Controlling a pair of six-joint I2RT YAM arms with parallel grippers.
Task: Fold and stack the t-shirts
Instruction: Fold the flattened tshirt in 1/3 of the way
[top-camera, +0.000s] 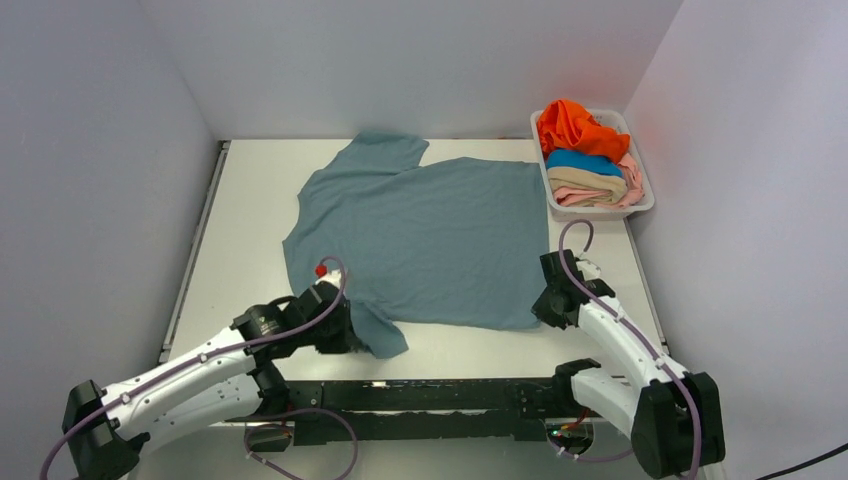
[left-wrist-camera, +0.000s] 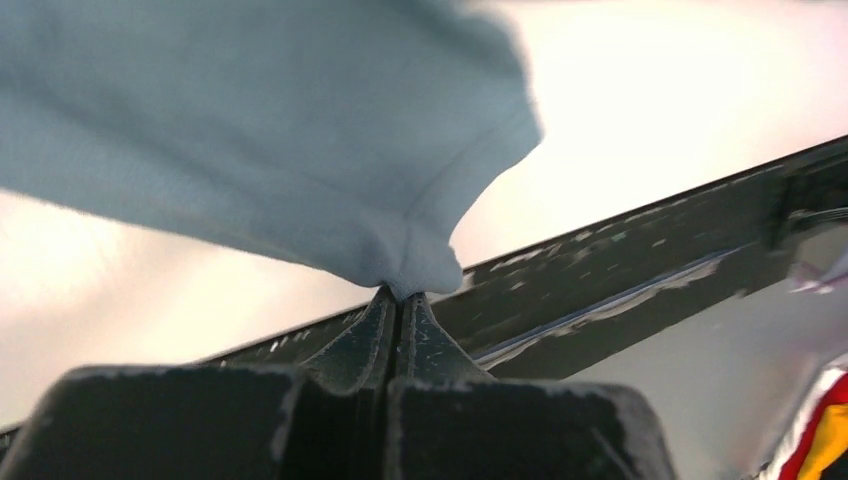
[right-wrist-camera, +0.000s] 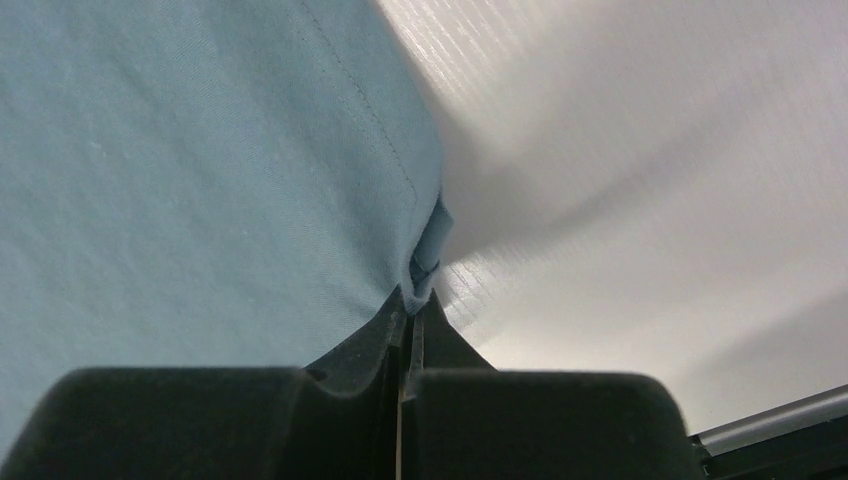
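Note:
The dusty grey-blue t-shirt (top-camera: 425, 235) lies spread flat on the white table, neck to the left. My left gripper (top-camera: 345, 330) is shut on its near sleeve; the left wrist view shows the jaws (left-wrist-camera: 402, 297) pinching a bunch of that cloth (left-wrist-camera: 300, 130). My right gripper (top-camera: 545, 305) is shut on the shirt's near right hem corner; the right wrist view shows the tips (right-wrist-camera: 412, 297) clamped on the hem (right-wrist-camera: 200, 170). The orange (top-camera: 575, 125), bright blue (top-camera: 583, 160), tan (top-camera: 588, 180) and pale pink (top-camera: 590, 197) t-shirts lie bundled in the basket.
The white plastic basket (top-camera: 645, 190) stands at the table's back right, next to the right wall. Grey walls close in the left, back and right sides. A dark rail (top-camera: 440, 395) runs along the near edge between the arm bases.

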